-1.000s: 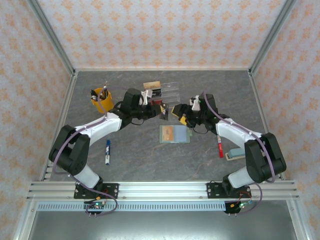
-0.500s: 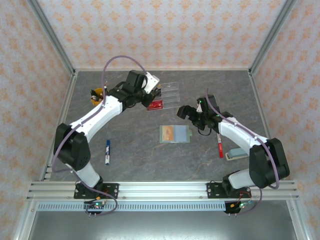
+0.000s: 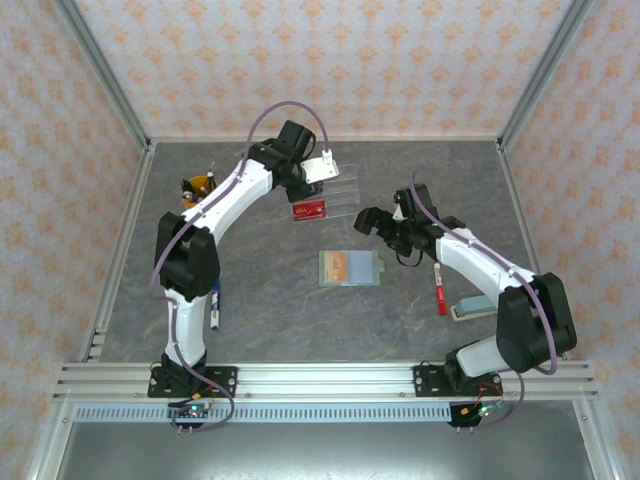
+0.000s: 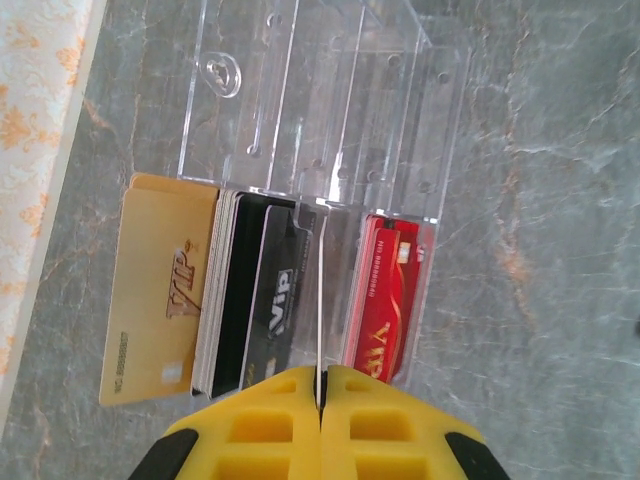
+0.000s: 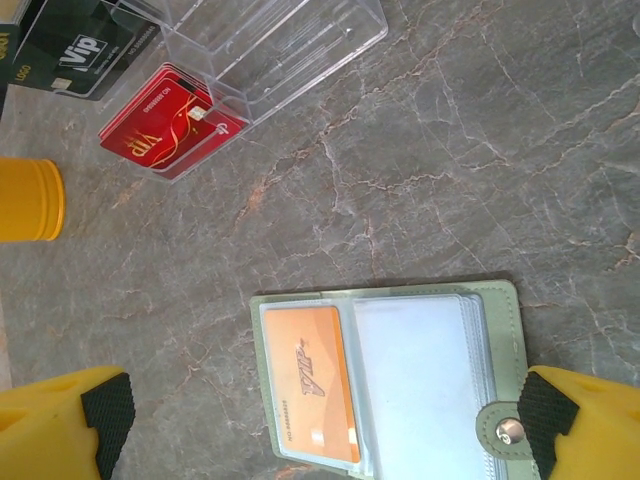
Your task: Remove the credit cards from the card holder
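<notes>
Right wrist: orange card (image 5: 310, 382) in card holder (image 5: 503, 340)

Bare table (image 3: 280, 320) near and left of the unfolded card holder (image 3: 350, 268), blue marker (image 3: 214, 305) well to its left, right gripper (image 3: 366, 221) spread wide just beyond its right end, red marker (image 3: 440, 290) near its right, clear tray (image 3: 340, 184) beyond it, left gripper (image 4: 320, 385) over that tray.

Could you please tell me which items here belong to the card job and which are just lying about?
Job: card holder, orange card in it, red card, black card, gold card.
Lying about: yellow cup, blue marker, red pen.
</notes>
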